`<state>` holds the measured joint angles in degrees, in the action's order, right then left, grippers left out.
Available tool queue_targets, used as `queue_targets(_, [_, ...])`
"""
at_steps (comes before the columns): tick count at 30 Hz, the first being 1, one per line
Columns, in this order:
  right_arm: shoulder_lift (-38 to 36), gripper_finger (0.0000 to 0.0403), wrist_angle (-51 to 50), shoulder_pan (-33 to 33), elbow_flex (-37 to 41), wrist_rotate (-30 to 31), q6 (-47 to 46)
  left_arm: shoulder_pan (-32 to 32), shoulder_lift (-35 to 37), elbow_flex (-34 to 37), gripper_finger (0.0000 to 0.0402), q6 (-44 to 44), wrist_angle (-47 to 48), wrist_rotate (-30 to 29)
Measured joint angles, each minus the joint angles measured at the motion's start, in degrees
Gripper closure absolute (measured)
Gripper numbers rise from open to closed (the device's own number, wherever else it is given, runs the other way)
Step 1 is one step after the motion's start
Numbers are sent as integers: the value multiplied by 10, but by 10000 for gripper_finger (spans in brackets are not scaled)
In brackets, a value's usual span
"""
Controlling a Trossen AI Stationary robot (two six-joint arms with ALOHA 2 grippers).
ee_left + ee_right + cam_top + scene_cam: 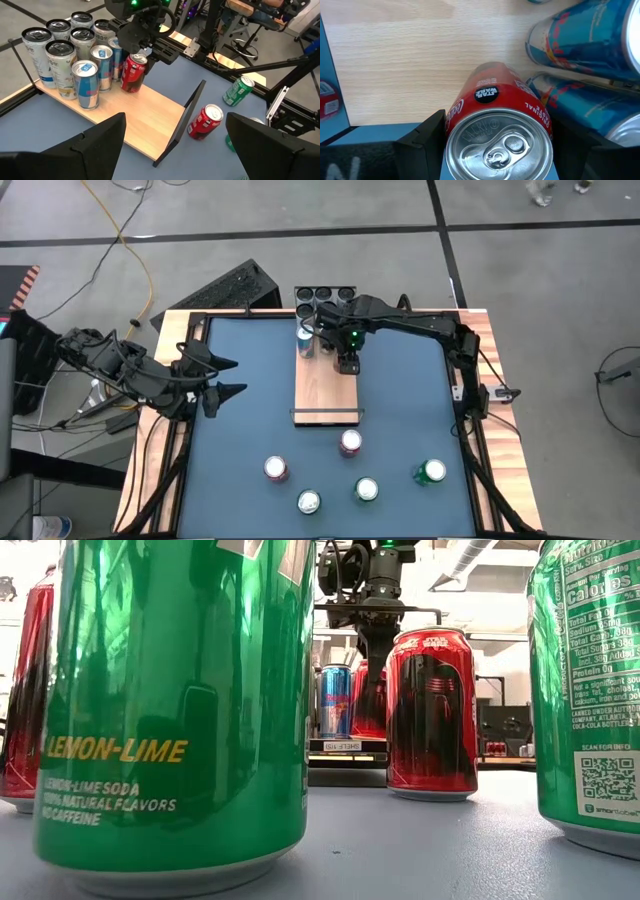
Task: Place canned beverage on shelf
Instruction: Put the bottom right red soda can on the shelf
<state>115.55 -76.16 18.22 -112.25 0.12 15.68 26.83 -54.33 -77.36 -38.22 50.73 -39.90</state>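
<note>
While right tool (497, 137) grips red can (497, 125) seemingly resting on shelf (325, 392), upper centre, release comes next.

Shelf (318, 392) — a long, narrow pale wood plank with a thin black wire rail at each short end, raised slightly above the blue tabletop. Its far end carries upright cans; the near half is bare. Red can (133, 73) — upright on the shelf, just beside the slim blue-and-silver cans (86, 84), gripped near its top between the right gripper (140, 49) fingers.
</note>
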Motion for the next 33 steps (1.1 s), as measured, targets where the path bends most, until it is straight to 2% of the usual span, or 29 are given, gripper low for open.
queue_targets(33, [0, 137, 5, 3, 0, 1, 10, 0, 0, 0, 72, -6, 0, 0])
